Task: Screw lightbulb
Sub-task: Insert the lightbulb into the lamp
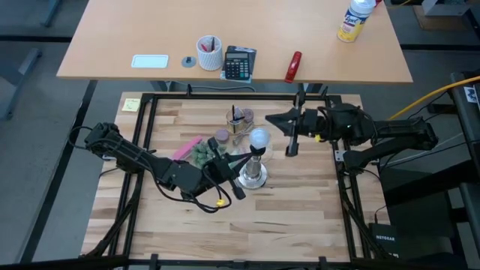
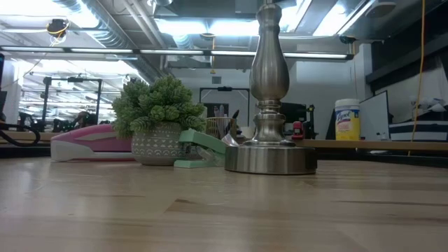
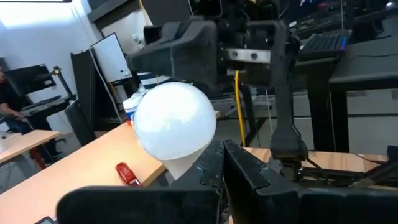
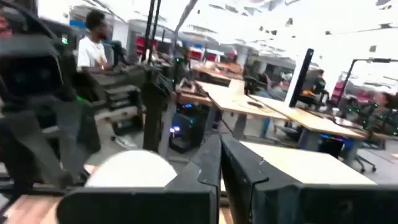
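**Bulb sits on the stand, both jaws closed**

The left gripper [image 1: 241,174] is near the middle of the bench [image 1: 300,210], just beside the stand [image 1: 252,177]; its jaws are closed and hold nothing. The lightbulb [image 1: 259,138] sits on top of the stand, near the middle of the bench. To the left of the stand are a small plant [image 2: 158,112] in a pot, a green stapler [image 2: 201,148] and a pink one [image 2: 91,143]. The right gripper [image 1: 291,147] is just to the right of the bulb, apart from it, jaws closed and empty.
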`<action>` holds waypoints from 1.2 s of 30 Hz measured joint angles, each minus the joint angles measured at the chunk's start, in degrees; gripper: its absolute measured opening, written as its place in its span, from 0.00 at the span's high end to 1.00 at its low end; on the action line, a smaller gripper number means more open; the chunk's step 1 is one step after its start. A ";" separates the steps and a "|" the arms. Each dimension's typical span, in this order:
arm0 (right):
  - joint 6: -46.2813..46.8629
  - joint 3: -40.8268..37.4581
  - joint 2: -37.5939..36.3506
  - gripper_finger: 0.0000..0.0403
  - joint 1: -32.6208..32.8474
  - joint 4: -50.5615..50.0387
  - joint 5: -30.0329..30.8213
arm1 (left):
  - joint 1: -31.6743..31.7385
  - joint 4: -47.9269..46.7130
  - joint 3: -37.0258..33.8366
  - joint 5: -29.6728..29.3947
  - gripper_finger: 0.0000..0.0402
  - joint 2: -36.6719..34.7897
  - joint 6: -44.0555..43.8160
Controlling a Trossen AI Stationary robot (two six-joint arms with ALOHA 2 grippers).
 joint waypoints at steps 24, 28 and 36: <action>1.17 -0.02 0.35 0.96 0.11 -7.57 -4.80 | 2.14 0.09 0.00 2.42 1.00 0.00 -0.02; 1.96 -0.02 0.31 0.96 0.09 -8.19 -5.22 | 2.11 0.07 0.00 1.13 1.00 0.00 -0.02; 1.99 0.00 0.28 0.96 0.07 -8.52 -5.63 | 2.11 -0.08 0.00 0.26 1.00 0.00 -0.23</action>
